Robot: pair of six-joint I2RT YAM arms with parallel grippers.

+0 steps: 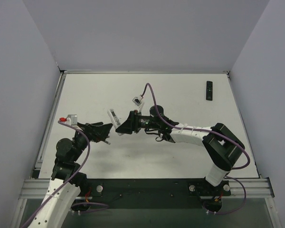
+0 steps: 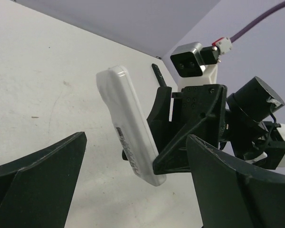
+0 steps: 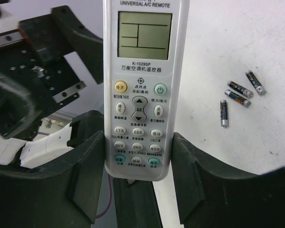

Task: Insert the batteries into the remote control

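Observation:
My right gripper (image 1: 118,126) (image 3: 138,161) is shut on the lower end of the white remote control (image 1: 113,117) (image 3: 138,90) and holds it off the table, tilted. Its screen and buttons face the right wrist camera. Its labelled back (image 2: 130,128) faces my left gripper (image 1: 107,132) (image 2: 142,190), which stands wide open just short of it, with nothing between its fingers. Several batteries (image 3: 238,97), slim and dark with pale ends, lie loose on the table in the right wrist view, to the right of the remote control.
A black remote (image 1: 209,90) (image 2: 157,76) lies at the table's far right. The white table (image 1: 180,99) is walled at the back and on both sides. The two arms meet left of centre, the right arm's cable (image 1: 152,97) looping above them.

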